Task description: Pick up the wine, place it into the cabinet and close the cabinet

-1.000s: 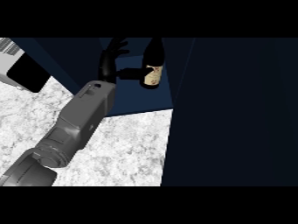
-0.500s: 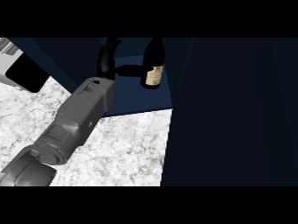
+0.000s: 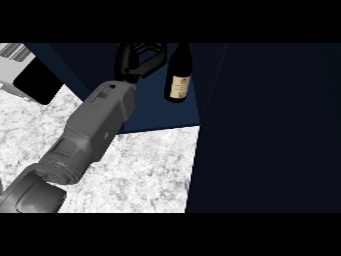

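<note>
The wine bottle, dark with a cream label, stands upright on the dark blue floor of the cabinet, near its right side. My left hand is inside the cabinet just left of the bottle, its fingers relaxed and apart from the glass; the thumb side lies close to the bottle's neck. The grey left forearm slants up from the lower left into the cabinet opening. The top of the bottle is cut off by the view's upper edge.
The open cabinet door is a tall dark panel filling the right half of the view. A white appliance with a black face sits at the upper left. The speckled white counter lies below the cabinet.
The bottle was in the hand, already upright on the cabinet floor. The fingers have come away from it, and the hand sits slightly higher and to its left.
</note>
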`<state>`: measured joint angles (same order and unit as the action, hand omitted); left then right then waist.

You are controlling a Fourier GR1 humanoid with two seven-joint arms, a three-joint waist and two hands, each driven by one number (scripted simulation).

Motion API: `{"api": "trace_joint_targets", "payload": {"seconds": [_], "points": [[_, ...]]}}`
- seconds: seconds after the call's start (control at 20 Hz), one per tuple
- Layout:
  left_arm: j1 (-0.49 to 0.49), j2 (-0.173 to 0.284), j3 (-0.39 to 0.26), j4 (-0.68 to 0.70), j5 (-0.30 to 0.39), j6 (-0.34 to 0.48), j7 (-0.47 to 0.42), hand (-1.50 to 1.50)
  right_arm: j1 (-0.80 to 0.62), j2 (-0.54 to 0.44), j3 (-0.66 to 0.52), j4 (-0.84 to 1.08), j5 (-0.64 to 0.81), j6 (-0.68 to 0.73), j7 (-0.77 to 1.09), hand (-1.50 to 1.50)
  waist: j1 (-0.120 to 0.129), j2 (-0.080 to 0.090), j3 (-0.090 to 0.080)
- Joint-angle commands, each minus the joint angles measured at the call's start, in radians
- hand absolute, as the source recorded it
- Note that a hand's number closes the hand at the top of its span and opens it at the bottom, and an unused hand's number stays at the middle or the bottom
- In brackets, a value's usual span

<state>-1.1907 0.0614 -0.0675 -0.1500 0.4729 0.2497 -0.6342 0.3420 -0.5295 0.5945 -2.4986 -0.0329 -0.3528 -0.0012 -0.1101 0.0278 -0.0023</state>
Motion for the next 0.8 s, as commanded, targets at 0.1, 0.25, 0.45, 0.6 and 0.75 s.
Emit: {"api": "trace_joint_targets", "payload": {"seconds": [0.1, 0.25, 0.45, 0.6, 0.75], "points": [[-0.016, -0.054, 0.015, -0.02, 0.009, -0.085, -0.019, -1.5, 0.063, -0.033, -0.032, -0.192, -0.064, -0.003, 0.087, -1.5, 0.035, -0.012, 0.001], [-0.011, -0.051, 0.012, -0.017, 0.003, -0.125, -0.001, -1.5, 0.061, -0.041, -0.043, -0.218, -0.065, -0.01, 0.122, -1.5, 0.051, -0.016, 0.001], [-0.028, -0.061, 0.014, -0.042, 0.012, -0.12, 0.043, -1.5, 0.081, -0.039, -0.09, -0.221, -0.099, -0.008, 0.115, -1.5, 0.067, -0.026, 0.002], [0.019, -0.061, 0.002, -0.081, 0.011, -0.128, 0.028, -1.5, 0.136, -0.037, -0.044, -0.226, -0.037, -0.022, 0.093, -1.5, 0.076, -0.033, 0.002], [-0.007, -0.061, 0.012, -0.113, 0.016, -0.11, 0.071, -1.5, 0.139, -0.017, 0.013, -0.225, 0.017, -0.04, 0.088, -1.5, 0.086, -0.037, 0.001]]}}
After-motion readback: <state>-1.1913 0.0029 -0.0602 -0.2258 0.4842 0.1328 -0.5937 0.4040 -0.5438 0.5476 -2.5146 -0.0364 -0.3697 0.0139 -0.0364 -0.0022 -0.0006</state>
